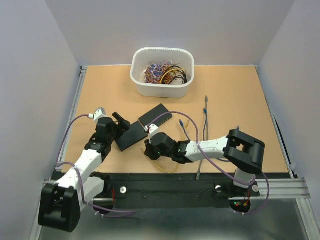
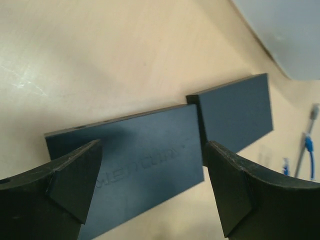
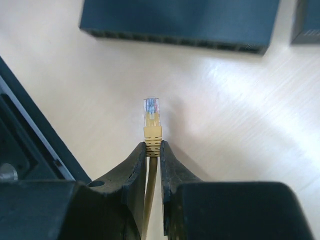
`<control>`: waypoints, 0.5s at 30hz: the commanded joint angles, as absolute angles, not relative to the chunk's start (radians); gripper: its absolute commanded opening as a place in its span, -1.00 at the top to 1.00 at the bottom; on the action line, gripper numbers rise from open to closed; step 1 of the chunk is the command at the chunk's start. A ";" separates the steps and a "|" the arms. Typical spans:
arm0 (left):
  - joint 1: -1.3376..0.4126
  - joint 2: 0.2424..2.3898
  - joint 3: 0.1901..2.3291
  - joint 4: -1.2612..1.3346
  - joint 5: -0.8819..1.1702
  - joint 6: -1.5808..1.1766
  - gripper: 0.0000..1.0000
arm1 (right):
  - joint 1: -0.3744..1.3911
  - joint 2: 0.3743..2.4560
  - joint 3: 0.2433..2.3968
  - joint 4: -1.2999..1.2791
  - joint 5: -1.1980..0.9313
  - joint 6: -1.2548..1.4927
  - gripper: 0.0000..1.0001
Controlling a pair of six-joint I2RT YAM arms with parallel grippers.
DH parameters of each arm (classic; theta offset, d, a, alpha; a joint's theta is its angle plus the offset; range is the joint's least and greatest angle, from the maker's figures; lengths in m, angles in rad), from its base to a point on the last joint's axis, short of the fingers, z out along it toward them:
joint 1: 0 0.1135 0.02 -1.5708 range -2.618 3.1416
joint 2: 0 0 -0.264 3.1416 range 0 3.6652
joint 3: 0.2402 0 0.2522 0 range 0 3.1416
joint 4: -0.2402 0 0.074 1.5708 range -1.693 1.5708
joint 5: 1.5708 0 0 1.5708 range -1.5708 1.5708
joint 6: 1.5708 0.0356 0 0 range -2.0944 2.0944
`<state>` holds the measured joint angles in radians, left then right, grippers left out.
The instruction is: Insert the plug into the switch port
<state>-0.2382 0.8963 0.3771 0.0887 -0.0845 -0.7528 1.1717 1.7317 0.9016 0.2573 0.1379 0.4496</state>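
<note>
Pale wood table [image 3: 240, 110] under everything, and nearest in, the right gripper [image 3: 152, 150] was pinched shut on the yellow cable's boot, with the clear plug [image 3: 151, 112] poking out past the fingertips. Main worry: it was only held by the boot, so an off-angle push at the ports could probably have made the plug pivot or slide back between the jaws. The ports were small and dark too, easy to catch an edge. Past the plug was a bare stretch of table, then the switch [image 3: 180, 22] straight ahead, port row facing it, well apart. The left gripper [image 2: 152, 175] was spread wide either side of what looked like that same switch, clamping nothing, so a shove might have skidded it. A second switch [image 3: 306, 20] lay just beside it, off to the right
</note>
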 commanded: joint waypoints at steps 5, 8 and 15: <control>-0.169 1.049 0.402 0.308 -0.169 -0.713 -0.83 | 1.209 1.845 0.972 0.250 0.198 0.457 0.99; -0.138 1.109 0.413 0.350 -0.157 -0.715 -0.83 | 1.209 1.874 0.985 0.252 0.206 0.451 0.99; -0.038 1.305 0.466 0.406 -0.026 -0.698 -0.82 | 1.209 1.908 1.000 0.252 0.199 0.456 0.99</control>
<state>-0.0826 1.2415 0.4244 0.3241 -0.1032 -0.7158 1.2053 1.8805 0.9813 0.2451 0.1776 0.4500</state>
